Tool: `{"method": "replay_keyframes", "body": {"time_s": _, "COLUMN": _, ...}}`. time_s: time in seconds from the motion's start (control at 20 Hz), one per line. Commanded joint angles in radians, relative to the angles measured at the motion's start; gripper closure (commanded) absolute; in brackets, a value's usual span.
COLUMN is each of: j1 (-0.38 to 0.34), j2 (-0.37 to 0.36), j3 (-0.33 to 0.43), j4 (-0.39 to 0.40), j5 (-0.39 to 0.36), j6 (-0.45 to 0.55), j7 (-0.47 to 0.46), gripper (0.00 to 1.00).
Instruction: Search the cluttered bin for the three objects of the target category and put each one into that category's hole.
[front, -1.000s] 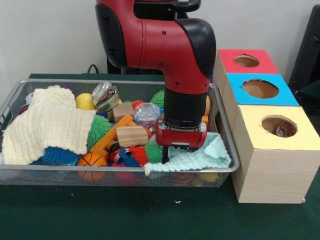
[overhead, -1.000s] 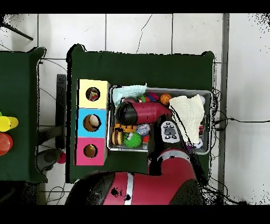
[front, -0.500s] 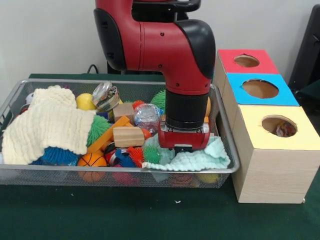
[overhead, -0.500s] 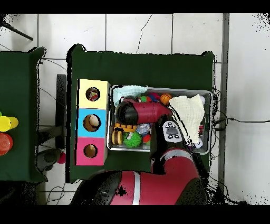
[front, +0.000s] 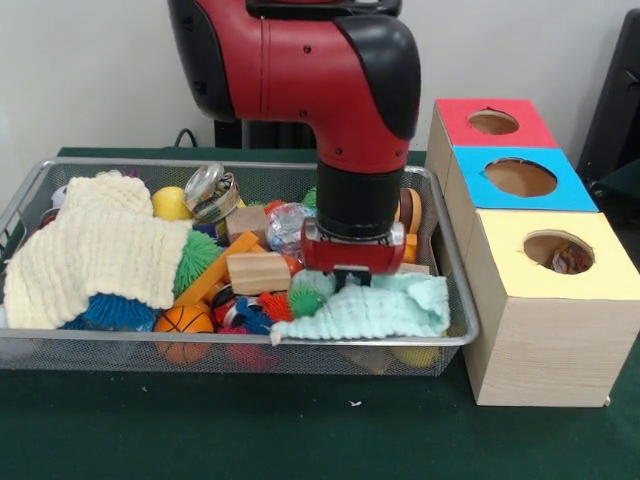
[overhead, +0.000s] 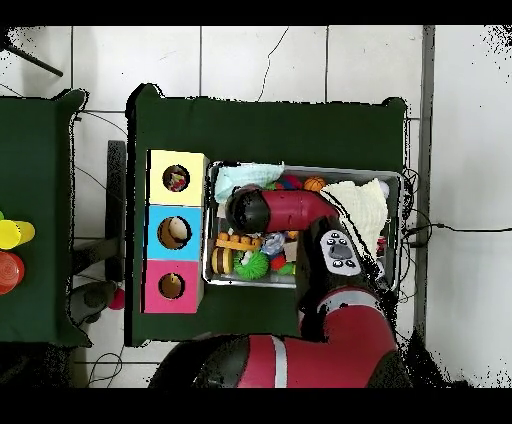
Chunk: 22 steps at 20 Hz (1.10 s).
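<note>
A red and black robot arm reaches down into a wire mesh bin (front: 455, 300) crowded with toys. Its gripper (front: 347, 280) sits low against a pale mint cloth (front: 375, 310) at the bin's front right; it is clamped on the cloth. Three boxes stand beside the bin, with holes in red (front: 493, 122), blue (front: 520, 177) and yellow (front: 557, 251) tops. No writing is readable anywhere.

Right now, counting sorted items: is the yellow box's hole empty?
No. Something small shows inside the yellow box's hole; what it is, cannot tell.
</note>
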Motion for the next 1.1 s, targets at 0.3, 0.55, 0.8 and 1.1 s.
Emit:
{"method": "replay_keyframes", "body": {"time_s": 0.3, "j1": -0.132, "j2": -0.306, "j3": 0.115, "j4": 0.074, "j5": 0.024, "j6": 0.698, "j7": -0.268, "gripper": 1.0}}
{"method": "replay_keyframes", "body": {"time_s": 0.55, "j1": -0.164, "j2": -0.412, "j3": 0.107, "j4": 0.145, "j5": 0.027, "j6": 0.834, "j7": -0.235, "gripper": 1.0}}
{"method": "replay_keyframes", "body": {"time_s": 0.8, "j1": -0.195, "j2": -0.413, "j3": 0.137, "j4": 0.19, "j5": 0.031, "j6": 0.964, "j7": -0.223, "gripper": 1.0}}
{"method": "replay_keyframes", "body": {"time_s": 1.1, "j1": -0.218, "j2": -0.462, "j3": 0.127, "j4": 0.318, "j5": 0.075, "j6": 1.027, "j7": -0.17, "gripper": 1.0}}
